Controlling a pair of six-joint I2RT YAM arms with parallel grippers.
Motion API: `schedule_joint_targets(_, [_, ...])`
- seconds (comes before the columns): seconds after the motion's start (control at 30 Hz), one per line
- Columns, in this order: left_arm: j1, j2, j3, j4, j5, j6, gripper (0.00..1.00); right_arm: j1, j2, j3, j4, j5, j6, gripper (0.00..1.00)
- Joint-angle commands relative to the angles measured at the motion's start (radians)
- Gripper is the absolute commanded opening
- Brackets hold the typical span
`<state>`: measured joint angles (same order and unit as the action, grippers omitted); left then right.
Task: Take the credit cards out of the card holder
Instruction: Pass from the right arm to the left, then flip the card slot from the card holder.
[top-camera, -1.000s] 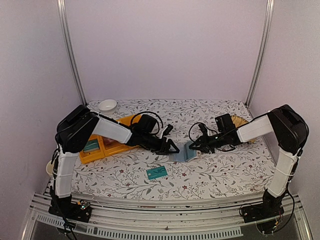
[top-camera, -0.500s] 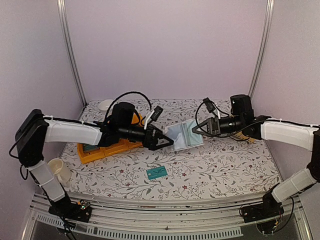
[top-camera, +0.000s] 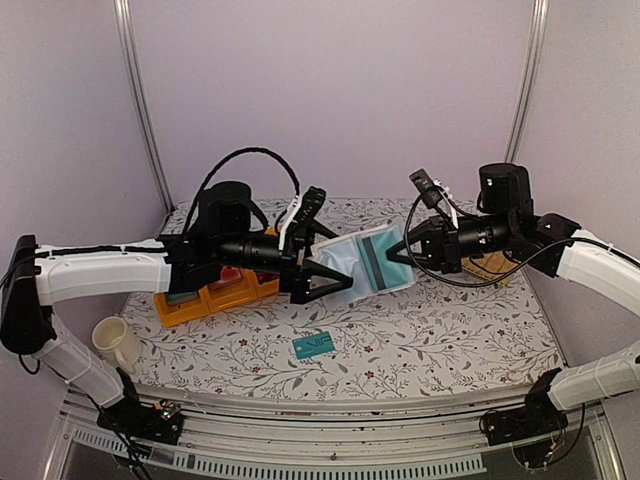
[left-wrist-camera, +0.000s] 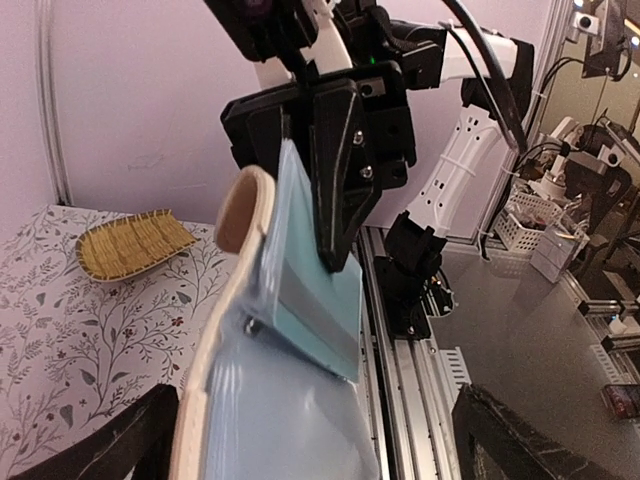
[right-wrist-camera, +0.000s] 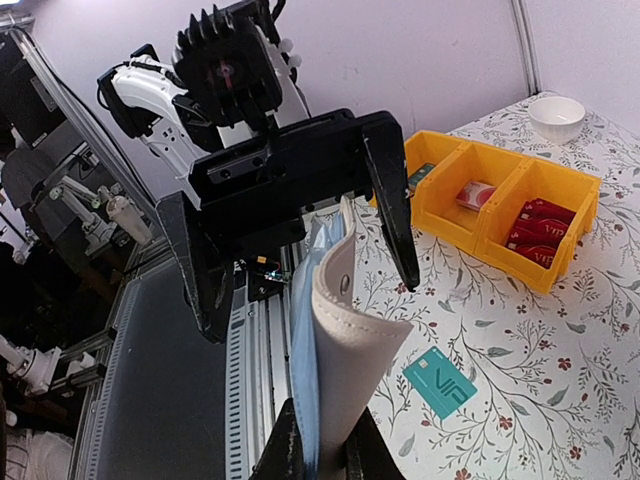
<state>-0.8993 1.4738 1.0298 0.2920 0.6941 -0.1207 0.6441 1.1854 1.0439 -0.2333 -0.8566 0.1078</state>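
I've got the card holder up in the air over the middle of the worktop, hanging between the two arms, not resting on anything

Right gripper: jaws pressed together on the holder's right edge, pinching the whitish cover and the leaves. My right wrist view has the cover standing on edge straight up out of the fingers

Left gripper: jaws spread wide, one finger on each side of the holder's left edge. In the left wrist view both fingers stand apart from the holder, so no grip on that side

A sleeved teal card with a dark stripe shows through the clear plastic on the half nearer the right gripper

A loose teal card lies flat on the worktop, below the holder and toward the near edge, well apart from both grippers

The yellow bins sit on the left side of the worktop, partly under the left arm. The red cards are stacked in one compartment, and there's another red item in the next compartment that I can't make out

The white bowl is past the bins, toward the far left corner. The straw basket is by the right edge, behind the right arm. A cream cup stands at the near left corner
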Motion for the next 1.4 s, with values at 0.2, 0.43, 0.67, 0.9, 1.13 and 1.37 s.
schedule_joint_targets(0.2, [-0.030,0.079,0.046,-0.135,0.013,0.128,0.47,0.041,0.028,0.037,-0.039,0.013,-0.057,0.02])
schedule_joint_targets(0.43, [-0.037,0.081,0.016,-0.092,0.007,0.139,0.00,0.042,0.017,0.045,-0.020,0.001,-0.059,0.09])
schedule_joint_targets(0.67, [-0.036,-0.009,-0.136,0.199,-0.229,0.111,0.00,0.042,-0.057,0.053,-0.005,-0.015,-0.096,0.64])
schedule_joint_targets(0.9, [-0.034,0.027,-0.092,0.156,-0.286,-0.098,0.00,0.042,-0.109,0.086,-0.064,0.281,-0.091,0.62])
schedule_joint_targets(1.13, [-0.030,0.053,-0.021,-0.032,-0.417,-0.227,0.00,0.133,-0.141,-0.092,0.279,-0.056,0.113,0.46])
schedule_joint_targets(1.37, [-0.023,0.068,0.068,-0.237,-0.544,-0.317,0.00,0.342,-0.089,-0.199,0.306,0.492,0.031,0.50])
